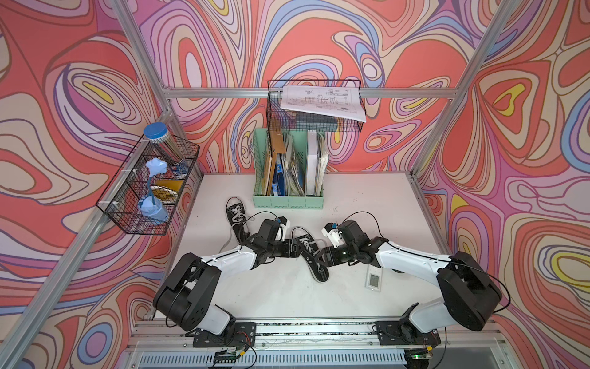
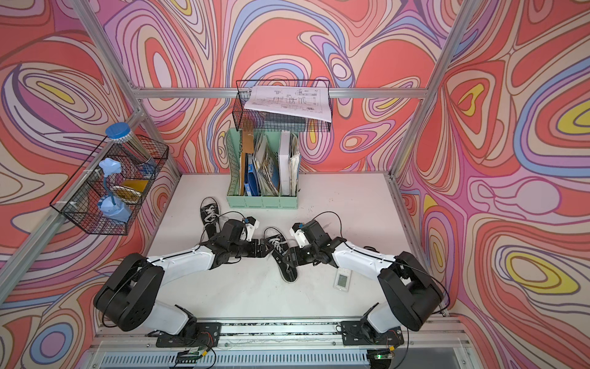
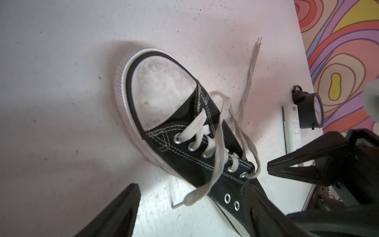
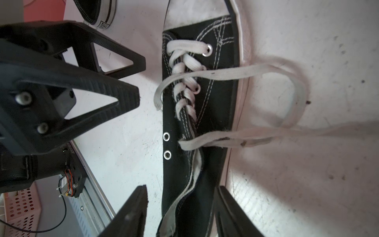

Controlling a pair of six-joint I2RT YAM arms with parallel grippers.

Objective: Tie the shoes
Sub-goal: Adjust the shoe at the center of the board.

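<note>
Lying mid-table, laces (image 3: 217,147) loose, one shoe (image 1: 311,255) sits between the grippers. The second shoe (image 1: 234,215) is at ten o'clock, partly behind the left arm (image 1: 236,258). A file rack (image 1: 287,201) stands at twelve and a white gadget (image 1: 372,279) at four. The left gripper (image 3: 191,185) gapes wide at the shoe's side; the right gripper (image 4: 182,187) straddles the ankle, unclamped.

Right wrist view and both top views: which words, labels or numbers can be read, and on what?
"SPORT", probably: heel patch of the other shoe, seen sideways.
Paper sheet in the wire basket: printed drawing, too small to read.
White device on the table: screen too small to read.
</note>
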